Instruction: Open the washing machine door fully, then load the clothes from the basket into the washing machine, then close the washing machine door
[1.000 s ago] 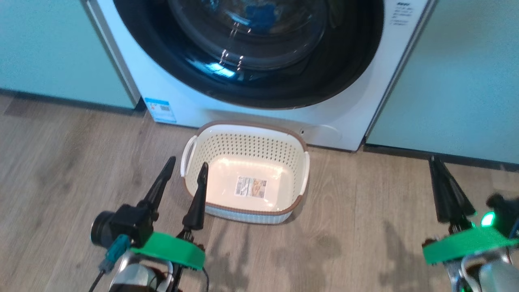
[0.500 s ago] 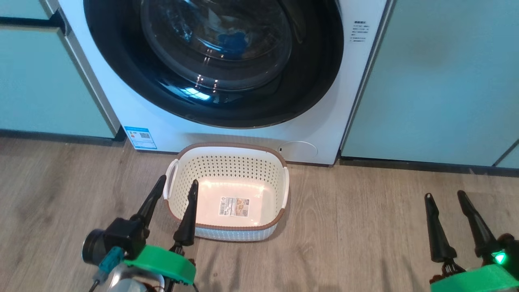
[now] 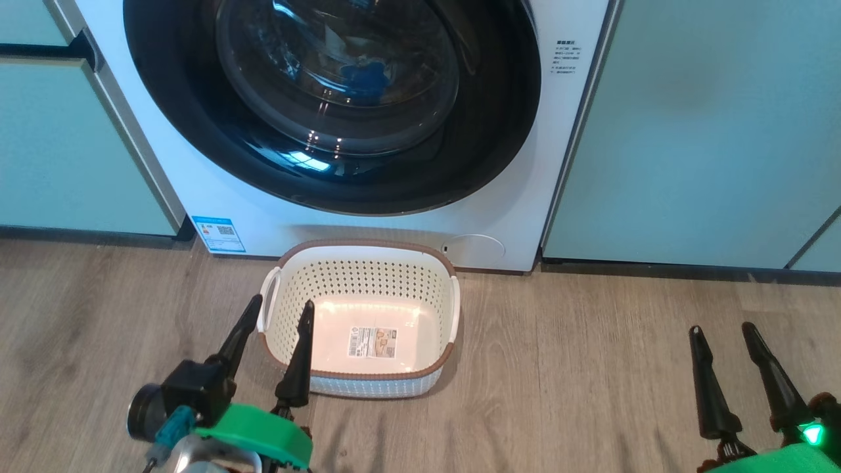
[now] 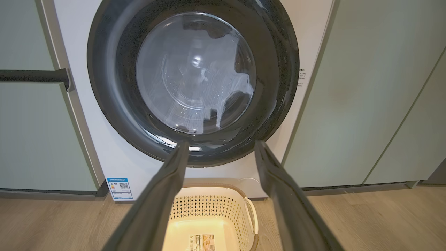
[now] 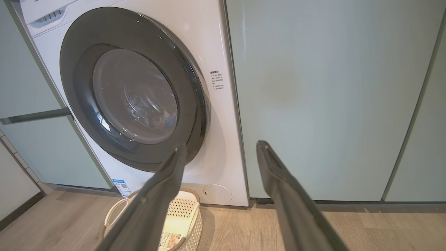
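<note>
We see the washing machine door (image 3: 328, 98) shut, ahead of and above both end effectors, and the basket (image 3: 368, 244) empty on the floor below it, the left end effector (image 3: 282, 302) by the basket's near left corner, the right end effector (image 3: 721, 327) well apart, both with fingers spread and empty.

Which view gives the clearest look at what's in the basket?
The head view: almost the whole basket shows from above, nothing in it but a label on its bottom. The left wrist view catches its far half at the bottom edge; the right wrist view, one end, partly behind a dark finger.
</note>
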You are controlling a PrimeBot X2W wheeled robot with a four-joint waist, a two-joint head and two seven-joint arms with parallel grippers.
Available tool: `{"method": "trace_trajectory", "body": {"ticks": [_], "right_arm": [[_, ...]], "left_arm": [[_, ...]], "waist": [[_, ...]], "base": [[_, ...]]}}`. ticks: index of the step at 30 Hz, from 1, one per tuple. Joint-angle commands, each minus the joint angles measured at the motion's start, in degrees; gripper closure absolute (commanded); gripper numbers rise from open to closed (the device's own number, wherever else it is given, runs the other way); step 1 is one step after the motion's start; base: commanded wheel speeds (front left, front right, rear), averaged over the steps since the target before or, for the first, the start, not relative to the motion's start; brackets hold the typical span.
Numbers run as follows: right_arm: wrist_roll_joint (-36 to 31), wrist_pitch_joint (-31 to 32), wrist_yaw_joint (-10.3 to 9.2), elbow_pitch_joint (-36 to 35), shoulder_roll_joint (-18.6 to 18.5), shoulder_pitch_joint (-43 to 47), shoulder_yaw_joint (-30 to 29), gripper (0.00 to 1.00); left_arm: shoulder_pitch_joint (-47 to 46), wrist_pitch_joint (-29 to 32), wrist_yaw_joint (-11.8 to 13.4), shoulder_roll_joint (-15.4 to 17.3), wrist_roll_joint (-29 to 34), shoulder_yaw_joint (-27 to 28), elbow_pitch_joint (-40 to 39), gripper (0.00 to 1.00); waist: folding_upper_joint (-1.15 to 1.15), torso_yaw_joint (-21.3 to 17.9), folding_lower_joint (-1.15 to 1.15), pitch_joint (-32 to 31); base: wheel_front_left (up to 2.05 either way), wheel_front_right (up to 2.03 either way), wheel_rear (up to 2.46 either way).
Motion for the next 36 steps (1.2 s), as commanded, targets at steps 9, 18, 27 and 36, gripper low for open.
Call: {"method": "trace_trajectory", "body": {"ticks": [9,18,27,36], "right_arm": [[0.32,0.14,-0.2,-1.92,-0.24,-1.69,0.59,0.0],[0.49,-0.06,-0.2,-1.58,-0.24,-1.79,0.45,0.0],[0.72,-0.14,-0.2,-1.34,-0.24,-1.87,0.52,0.0],[4.22,0.44,0.0,2.06,-0.14,-0.14,0.05,1.0]], "left_arm": [[-1.77,0.18,1.08,1.07,-0.4,1.46,-2.38,0.0],[-1.84,0.02,1.37,1.38,-0.6,1.28,-2.33,0.0],[-1.77,0.1,2.17,2.04,0.15,0.9,-1.97,0.0],[0.07,0.81,2.47,1.65,-2.16,-1.3,1.44,1.0]], "waist": [[0.0,-0.23,0.0,0.11],[0.0,-0.2,0.0,0.2],[0.0,-0.13,0.0,-0.21],[0.0,0.05,0.01,-0.3]], "base": [[0.0,0.0,0.0],[0.0,0.0,0.0],[0.0,0.0,0.0],[0.0,0.0,0.0]]}}
